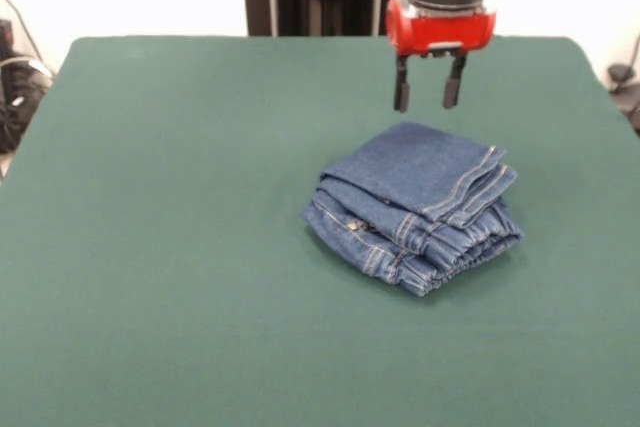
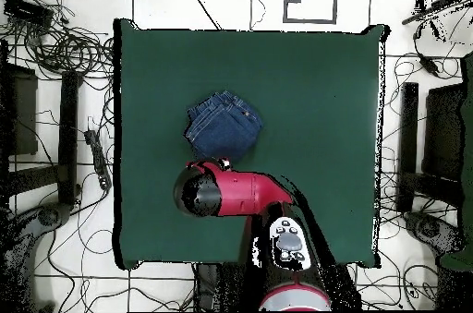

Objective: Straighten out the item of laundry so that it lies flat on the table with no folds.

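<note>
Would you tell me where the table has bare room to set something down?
In the front view, the table is bare cloth left of and in front of the folded jeans, with a narrower strip to their right. The open gripper crowds the space just behind them.

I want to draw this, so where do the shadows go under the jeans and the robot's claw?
Front view: a thin dark shadow hugs the near edge of the folded jeans; the open gripper hangs above them, casting no clear shadow on the table. Overhead view: the lighting looks even, and the arm hides the gripper.
</note>
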Controlling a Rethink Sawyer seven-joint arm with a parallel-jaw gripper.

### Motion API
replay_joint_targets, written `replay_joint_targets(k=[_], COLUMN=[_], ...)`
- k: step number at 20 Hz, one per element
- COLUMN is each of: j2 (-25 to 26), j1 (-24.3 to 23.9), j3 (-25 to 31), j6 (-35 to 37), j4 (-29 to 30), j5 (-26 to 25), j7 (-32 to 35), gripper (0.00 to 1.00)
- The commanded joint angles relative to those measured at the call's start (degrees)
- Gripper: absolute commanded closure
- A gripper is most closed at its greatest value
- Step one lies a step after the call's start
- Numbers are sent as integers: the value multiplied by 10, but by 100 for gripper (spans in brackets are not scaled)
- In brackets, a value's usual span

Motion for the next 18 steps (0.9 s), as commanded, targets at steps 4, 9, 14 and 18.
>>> replay_joint_targets(k=[4,9,14,18], j2=[16,39,72,81], j1=[-11,11,28,36], j3=[91,68,49,42], j6=[-23,-58,-88,-110], j4=[20,-6,-34,-36], j5=[15,-3,-1,2], j7=[88,92,97,101], gripper=[0,0,0,0])
